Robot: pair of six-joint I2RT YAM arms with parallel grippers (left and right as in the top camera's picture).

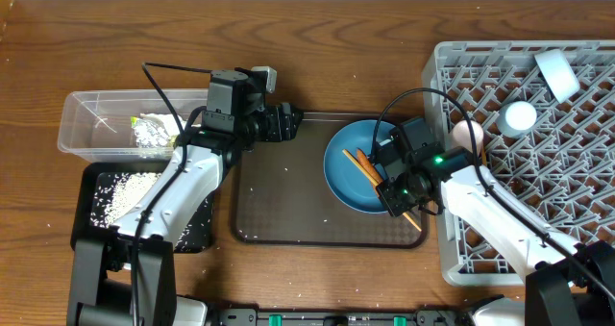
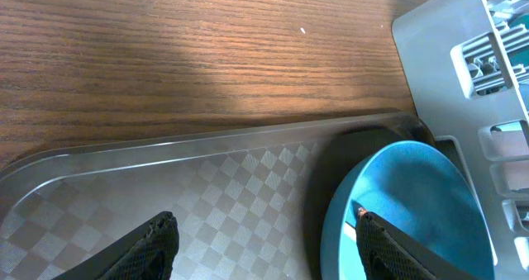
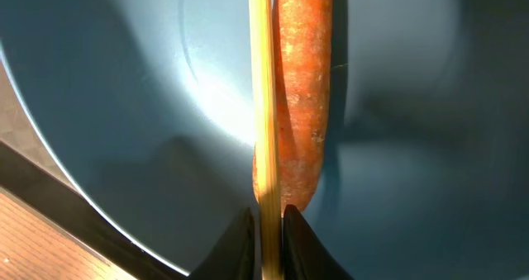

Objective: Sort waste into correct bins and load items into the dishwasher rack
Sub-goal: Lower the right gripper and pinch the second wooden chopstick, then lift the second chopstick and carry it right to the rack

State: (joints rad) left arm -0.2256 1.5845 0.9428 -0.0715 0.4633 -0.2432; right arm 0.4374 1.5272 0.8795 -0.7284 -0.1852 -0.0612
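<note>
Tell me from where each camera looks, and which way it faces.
Overhead: above the table, facing straight down on dark brown serving tray, large round blue plate, grey plastic rack; both arms show.
Left wrist: low over the tray, facing the plate; left gripper open.
Right wrist: close above the plate; right gripper pinches a brown wooden chopstick beside an orange carrot piece.
Shared: all three show the plate.

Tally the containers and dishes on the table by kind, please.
Waste bins: 2, clear tub, black tray
Brown serving tray: 1
Blue plate: 1
Dishwasher rack: 1
Cups or bowls in rack: 3, white vessel, pale blue cup, pink-inside cup
Total: 8
</note>
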